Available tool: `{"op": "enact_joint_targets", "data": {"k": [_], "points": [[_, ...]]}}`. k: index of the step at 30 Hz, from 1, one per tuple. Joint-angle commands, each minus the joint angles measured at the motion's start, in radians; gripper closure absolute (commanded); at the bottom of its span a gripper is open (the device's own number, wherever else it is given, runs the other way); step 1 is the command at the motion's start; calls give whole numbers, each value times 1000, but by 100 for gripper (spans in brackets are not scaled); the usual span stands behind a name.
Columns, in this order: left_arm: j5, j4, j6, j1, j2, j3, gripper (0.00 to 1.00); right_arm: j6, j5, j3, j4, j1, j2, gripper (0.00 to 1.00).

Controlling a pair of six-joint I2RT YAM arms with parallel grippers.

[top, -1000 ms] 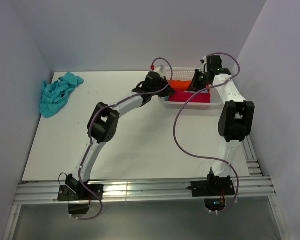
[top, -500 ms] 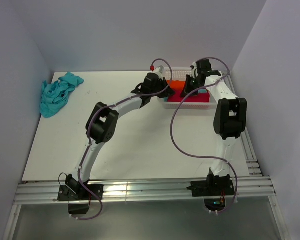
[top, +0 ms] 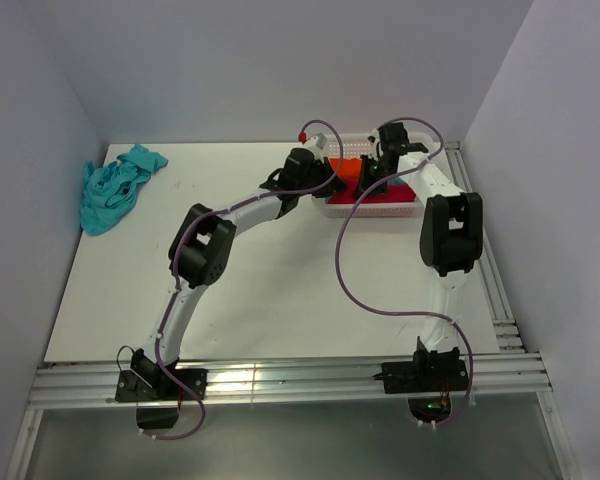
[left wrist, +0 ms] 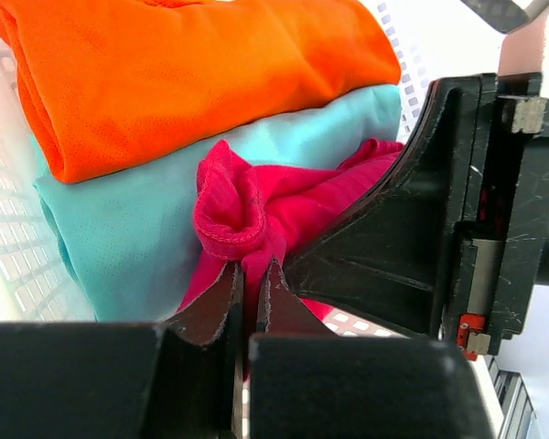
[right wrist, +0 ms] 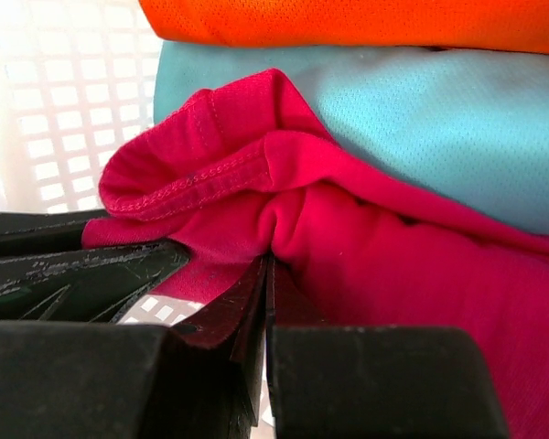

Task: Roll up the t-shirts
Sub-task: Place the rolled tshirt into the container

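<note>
Both arms reach into the white lattice basket (top: 405,209) at the far right of the table (top: 280,290), and the coming move turns on the cloth they share there. The crimson t-shirt (left wrist: 247,206) lies bunched in the basket against a folded light-blue garment (left wrist: 119,238), which has a folded orange garment (left wrist: 192,64) stacked on it.

The left gripper (left wrist: 250,274) comes in from the left and the right gripper (right wrist: 265,265) from the right. They meet at 1 gathered fold of the crimson shirt, so the 2 grips sit just beside each other and not at opposite ends of the shirt. Neither arm is clearly nearer. The shirt is too crumpled to tell which way its long axis runs.

The left jaws are pressed almost together, with a thin pleat of crimson cloth pinched between their tips. The right jaws are likewise nearly closed and nip a ridge of the same shirt just below its stitched hem. Neither gripper touches the orange garment.

The likely next step is to let go of the shirt and leave it in the basket.

The turquoise t-shirt (top: 115,187) lies crumpled at the far left edge of the table, well apart from both grippers.
</note>
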State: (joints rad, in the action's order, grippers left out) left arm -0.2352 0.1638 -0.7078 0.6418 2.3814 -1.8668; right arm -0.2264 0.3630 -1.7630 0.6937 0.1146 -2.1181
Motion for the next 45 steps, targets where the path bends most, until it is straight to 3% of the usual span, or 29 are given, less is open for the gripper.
{"op": "enact_joint_targets", "data": {"k": [1, 17, 21, 25, 31, 39, 45], "points": [[-16, -185, 19, -11, 81, 37, 100, 10, -45, -21, 49, 5, -25, 95], [-82, -244, -19, -25, 93, -81, 92, -71, 69, 20, -45, -107, 107, 94], [-75, -277, -19, -25, 102, -100, 80, -79, 108, 16, -49, -142, 99, 93], [-55, -285, -18, -25, 85, -92, 60, -79, 120, -1, -43, -142, 76, 93], [-27, -345, 5, -24, 55, -179, 46, -93, 146, -16, -57, -142, 72, 92], [-29, -409, 19, -37, 33, -298, 41, -137, 183, -53, -83, -138, 41, 92], [-23, -406, 21, -39, 3, -290, 37, -140, 189, -12, -108, -138, 52, 92]]}}
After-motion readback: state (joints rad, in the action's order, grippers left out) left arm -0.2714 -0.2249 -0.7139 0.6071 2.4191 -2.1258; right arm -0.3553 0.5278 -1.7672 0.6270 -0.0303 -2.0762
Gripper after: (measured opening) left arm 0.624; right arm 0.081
